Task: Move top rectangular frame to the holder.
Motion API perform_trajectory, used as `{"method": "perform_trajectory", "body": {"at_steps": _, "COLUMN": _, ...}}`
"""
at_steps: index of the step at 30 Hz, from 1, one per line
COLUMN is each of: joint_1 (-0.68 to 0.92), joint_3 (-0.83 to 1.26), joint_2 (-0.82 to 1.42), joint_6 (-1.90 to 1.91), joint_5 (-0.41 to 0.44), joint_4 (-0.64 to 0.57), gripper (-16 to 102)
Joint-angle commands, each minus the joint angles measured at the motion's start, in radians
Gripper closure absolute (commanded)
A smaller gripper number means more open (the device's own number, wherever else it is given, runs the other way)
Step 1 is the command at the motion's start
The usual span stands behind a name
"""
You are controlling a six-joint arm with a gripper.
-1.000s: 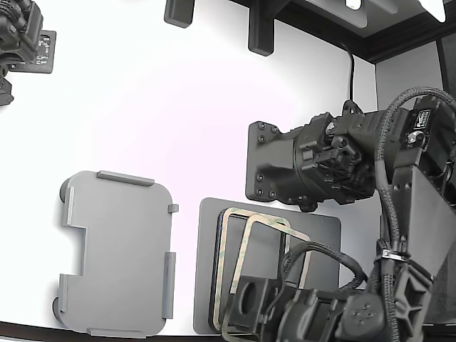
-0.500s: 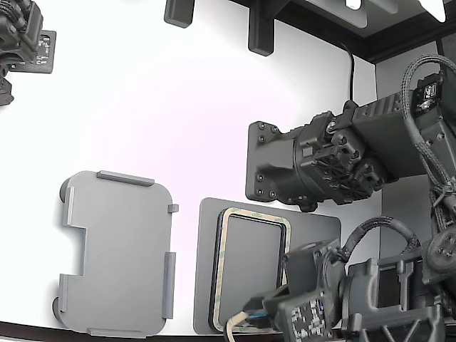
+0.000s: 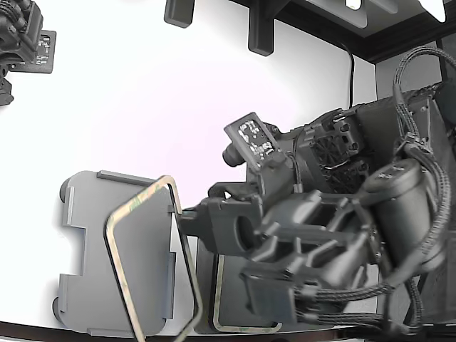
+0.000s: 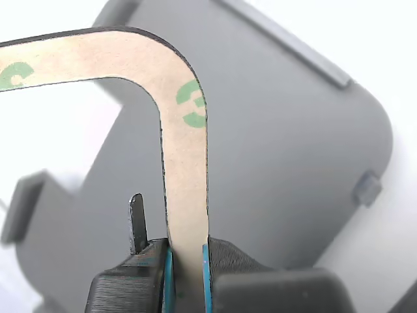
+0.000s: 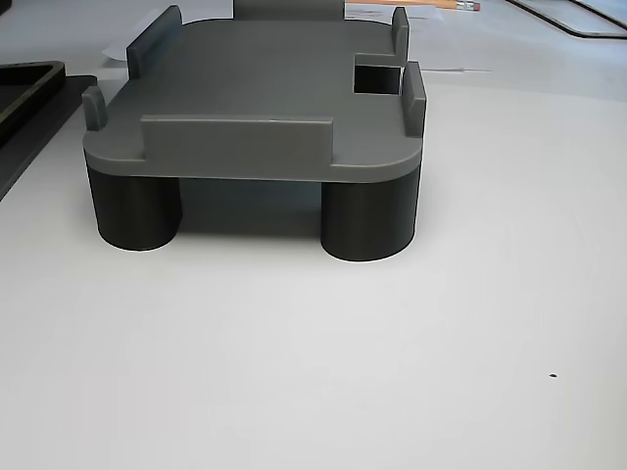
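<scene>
The top rectangular frame (image 3: 149, 256) is held clamped by one side in the tool (image 4: 187, 261), tilted above the holder (image 3: 92, 249), at 9 o'clock of the twin frame (image 3: 246, 328) left on the mat.

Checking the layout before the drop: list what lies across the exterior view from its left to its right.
Holder → top rectangular frame, held over the holder's right part → gripper clamped on the frame's edge → second frame left on the dark mat, mostly behind the arm.

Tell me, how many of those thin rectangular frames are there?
2. One tan frame hangs in the pincer over the grey holder. A second frame lies on the dark mat, mostly hidden behind the arm.
</scene>
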Motion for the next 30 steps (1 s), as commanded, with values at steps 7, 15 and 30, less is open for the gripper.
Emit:
{"method": "perform_trajectory", "body": {"at_steps": 7, "joint_1": -0.060, "joint_3": -0.123, "joint_2": -0.135, "joint_6": 0.351, "joint_5": -0.063, "joint_4": 0.005, "gripper": 97}}
{"method": "perform_trajectory", "body": {"at_steps": 15, "joint_1": -0.064, "joint_3": -0.130, "joint_2": -0.176, "joint_6": 0.500, "joint_5": -0.149, "joint_4": 0.011, "gripper": 97}}
{"method": "perform_trajectory", "body": {"at_steps": 30, "joint_1": -0.107, "joint_3": -0.092, "joint_2": -0.184, "joint_6": 0.443, "joint_5": -0.256, "joint_4": 0.014, "gripper": 97}}
